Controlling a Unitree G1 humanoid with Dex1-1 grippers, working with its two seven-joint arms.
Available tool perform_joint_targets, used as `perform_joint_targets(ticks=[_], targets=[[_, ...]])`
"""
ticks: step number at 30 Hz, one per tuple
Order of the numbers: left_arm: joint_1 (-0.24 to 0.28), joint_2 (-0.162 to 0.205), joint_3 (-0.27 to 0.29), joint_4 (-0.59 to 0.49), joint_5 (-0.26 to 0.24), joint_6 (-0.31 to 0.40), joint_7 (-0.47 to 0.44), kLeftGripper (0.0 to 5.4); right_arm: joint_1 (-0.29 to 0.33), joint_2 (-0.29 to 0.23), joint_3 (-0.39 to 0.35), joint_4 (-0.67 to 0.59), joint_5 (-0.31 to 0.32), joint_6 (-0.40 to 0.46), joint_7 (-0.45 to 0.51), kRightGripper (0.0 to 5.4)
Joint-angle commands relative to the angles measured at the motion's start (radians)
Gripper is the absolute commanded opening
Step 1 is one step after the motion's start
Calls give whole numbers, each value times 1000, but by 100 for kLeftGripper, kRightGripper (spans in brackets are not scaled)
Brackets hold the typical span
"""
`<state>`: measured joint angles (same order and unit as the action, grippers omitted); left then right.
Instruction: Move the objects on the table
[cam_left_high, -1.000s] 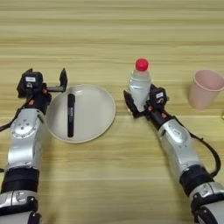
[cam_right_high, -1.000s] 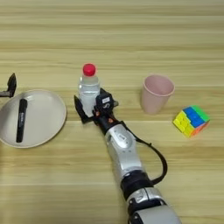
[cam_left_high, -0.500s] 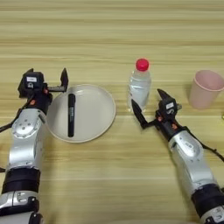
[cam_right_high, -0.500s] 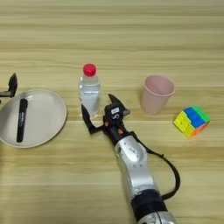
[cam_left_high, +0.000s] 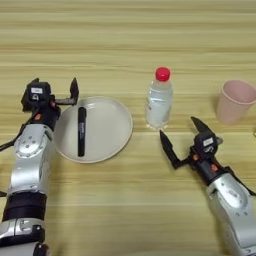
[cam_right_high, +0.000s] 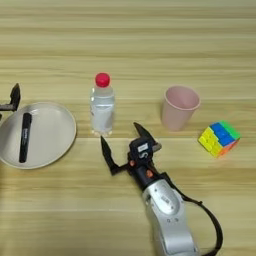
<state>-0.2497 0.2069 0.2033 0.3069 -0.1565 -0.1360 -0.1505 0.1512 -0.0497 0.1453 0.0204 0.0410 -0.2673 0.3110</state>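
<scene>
On the table (cam_left_high: 125, 45), near its middle, the clear bottle (cam_left_high: 159, 99) stands upright with its red cap on, nothing touching it. It rests on its own base, so it needs no support.

Right gripper (cam_left_high: 184, 141): just in front of the bottle, toward the robot, and apart from it. Fingers spread wide and empty, one tip pointing toward the bottle's foot, the other up and slightly left. With that spread and the gap facing the bottle, I judge it fit either to close on the bottle or to clear it; the views do not say which.

Pink cup: upright, mouth up, to the right of the bottle and well apart from it. Puzzle cube (cam_right_high: 219, 138): just beyond the cup on the right, resting tilted on the wood, seen in the right eye view only.

Left side: the black marker pen (cam_left_high: 81, 131) lies flat inside the round cream plate (cam_left_high: 112, 142), lengthwise toward the robot, a little left of the plate's centre. The plate's rim would keep it from rolling.

Left gripper (cam_left_high: 56, 92): at the plate's far left rim, fingers open wide, holding nothing, idle by the look of it.
</scene>
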Motion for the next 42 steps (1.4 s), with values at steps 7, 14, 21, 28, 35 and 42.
perform_joint_targets(ticks=[7, 14, 21, 28, 35, 42], targets=[[2, 2, 7, 0, -4, 8, 2, 540, 148, -72, -113, -212, 14, 10, -65, 536], [-1, 11, 23, 5, -10, 7, -1, 540, 216, -92, -179, -269, 22, -9, -85, 536], [-12, 13, 34, 23, -11, 1, -4, 540, 212, -110, -278, -233, 38, -25, -125, 536], [-21, 13, 33, 34, -9, -3, -8, 540, 162, -121, -348, -152, 34, -60, -161, 536], [-29, 15, 33, 45, -8, -6, -10, 540, 104, -130, -386, -65, 41, -90, -179, 536], [-39, 21, 33, 57, -8, -11, -13, 540, 42, -139, -419, 16, 40, -115, -204, 536]])
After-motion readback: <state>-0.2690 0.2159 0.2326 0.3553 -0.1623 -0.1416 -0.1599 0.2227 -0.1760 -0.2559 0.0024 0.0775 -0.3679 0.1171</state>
